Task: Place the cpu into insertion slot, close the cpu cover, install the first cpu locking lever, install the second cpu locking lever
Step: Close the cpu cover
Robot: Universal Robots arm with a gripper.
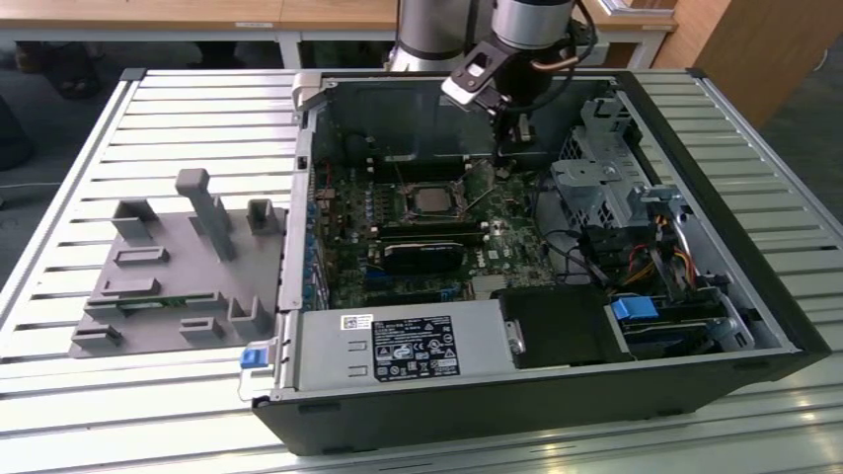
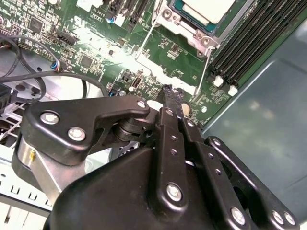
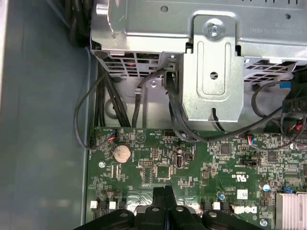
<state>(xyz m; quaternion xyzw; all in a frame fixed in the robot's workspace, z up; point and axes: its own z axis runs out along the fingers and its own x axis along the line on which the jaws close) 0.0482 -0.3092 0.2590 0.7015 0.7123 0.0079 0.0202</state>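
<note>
"Exterior view first," says Mira. "Where is the cpu (image 1: pixel 428 200)?"

"It lies flat inside the insertion slot (image 1: pixel 403 190), in the open computer case (image 1: pixel 461 420) that rests on the slatted surface (image 1: pixel 197 109). In the second wrist view the cpu (image 2: pixel 211 7) shows its dull metal top, and the cpu cover (image 2: pixel 224 24) lies as a thin frame around it."

"And the end effector (image 1: pixel 516 133)?"

"It hangs near the insertion slot, off one corner of it, above the green board. In the second wrist view the end effector (image 2: pixel 173 98) has its fingers (image 2: pixel 168 103) pressed together, and I see nothing between them. The first wrist view agrees: the fingertips (image 3: pixel 158 194) touch each other."

"The levers?"

"One wire lever (image 2: pixel 144 45) and the other wire lever (image 2: pixel 204 72) run out from the rim of the insertion slot toward the end effector. The end effector is just beside the far end of the other wire lever. Whether they touch, I cannot tell, nor whether the levers are hooked down."

"Anything else?"

"The long memory strips (image 2: pixel 254 38) are just beside the insertion slot. A grey fixture block (image 1: pixel 172 267) stands well apart from the insertion slot, outside the case."
</note>
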